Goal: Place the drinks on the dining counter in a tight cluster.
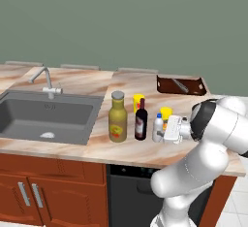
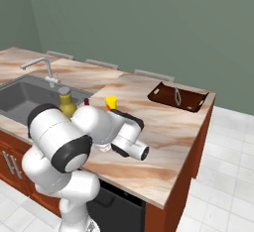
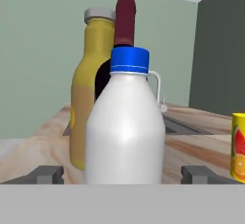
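Three drinks stand in a close row on the dining counter (image 1: pixel 72 83), right of the sink. From left to right they are a fat olive-yellow bottle (image 1: pixel 117 119) with a grey cap, a dark wine bottle (image 1: pixel 141 121), and a small white bottle (image 1: pixel 158 128) with a blue cap. My gripper (image 1: pixel 164 131) reaches in from the right at the white bottle. In the hand view the white bottle (image 3: pixel 125 127) stands between the fingertips (image 3: pixel 48 173) with a gap on each side, so the gripper (image 3: pixel 122 173) is open. Behind it are the olive bottle (image 3: pixel 88 98) and the wine bottle's neck (image 3: pixel 125 22).
Two yellow cans (image 1: pixel 138 102) (image 1: pixel 166 113) stand just behind the bottles. A dark grey sink (image 1: pixel 43 114) with a silver tap (image 1: pixel 46 78) lies to the left. A brown tray (image 1: pixel 180 85) holding a utensil sits at the back right. The counter's front edge runs close to the bottles.
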Controlling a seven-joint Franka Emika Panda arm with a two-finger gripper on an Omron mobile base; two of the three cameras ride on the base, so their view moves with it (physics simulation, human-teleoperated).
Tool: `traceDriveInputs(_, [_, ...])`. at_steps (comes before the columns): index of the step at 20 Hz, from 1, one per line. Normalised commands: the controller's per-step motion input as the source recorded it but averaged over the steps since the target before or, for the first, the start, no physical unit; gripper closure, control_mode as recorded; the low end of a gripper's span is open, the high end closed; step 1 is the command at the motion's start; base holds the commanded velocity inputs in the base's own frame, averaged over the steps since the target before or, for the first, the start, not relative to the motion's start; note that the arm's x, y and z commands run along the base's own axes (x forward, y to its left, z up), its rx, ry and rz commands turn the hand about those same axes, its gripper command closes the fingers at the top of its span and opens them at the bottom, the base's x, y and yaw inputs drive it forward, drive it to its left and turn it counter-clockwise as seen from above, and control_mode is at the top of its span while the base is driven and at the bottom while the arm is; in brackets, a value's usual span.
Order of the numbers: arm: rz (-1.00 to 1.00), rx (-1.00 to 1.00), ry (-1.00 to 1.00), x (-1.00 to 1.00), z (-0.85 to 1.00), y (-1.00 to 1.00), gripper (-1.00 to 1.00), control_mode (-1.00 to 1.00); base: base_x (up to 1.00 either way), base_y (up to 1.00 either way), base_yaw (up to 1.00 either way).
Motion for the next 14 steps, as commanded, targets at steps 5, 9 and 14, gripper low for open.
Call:
traceDriveInputs(5, [0.00, 0.00, 0.00, -0.07, 0.06, -0.22, -1.00, -1.00, 0.00, 0.00, 0.00])
traceDriveInputs(9, [0.00, 0.00, 0.00, -0.19, 0.10, -0.28, -1.00, -1.00, 0.00, 0.00, 0.00])
traceDriveInputs(14, [-0.01, -0.01, 0.01, -0.42, 0.19, -0.10, -1.00, -1.00, 0.00, 0.00, 0.00])
